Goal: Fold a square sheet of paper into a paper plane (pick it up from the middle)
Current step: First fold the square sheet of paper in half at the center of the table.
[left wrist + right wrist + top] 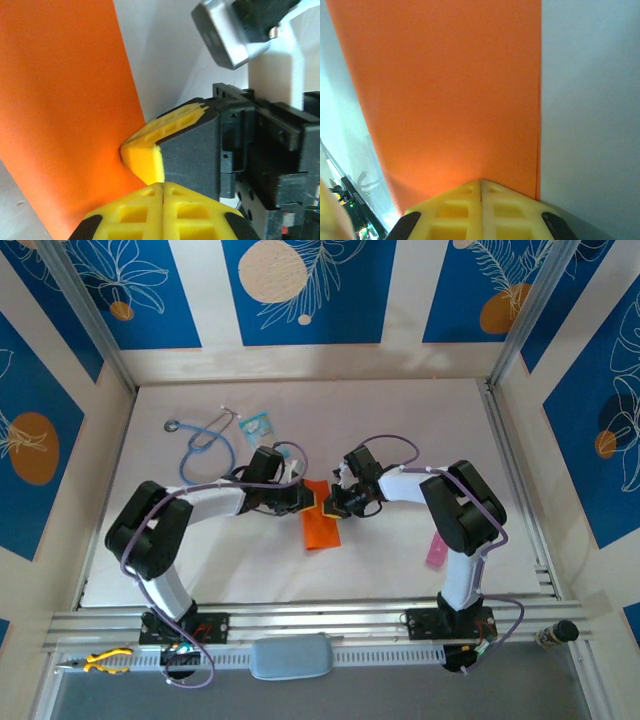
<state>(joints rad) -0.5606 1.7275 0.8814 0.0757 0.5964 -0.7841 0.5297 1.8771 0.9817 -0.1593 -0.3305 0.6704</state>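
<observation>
Between both jaws, top view: square sheet of paper (322, 528) lay as a narrow, flat, bright orange rectangle, left gripper (316, 502) and right gripper (334, 506) meeting near its middle | left wrist: ribbed yellow pads (130, 215) clenched against matte sheet's edge, grip unclear | right wrist: jaws clamped on smooth sheet, straight seam ahead-right.

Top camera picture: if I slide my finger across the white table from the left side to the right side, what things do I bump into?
Blue-tubed stethoscope → small light-blue patterned packet → bright orange sheet of paper → small flat pink strip.
</observation>
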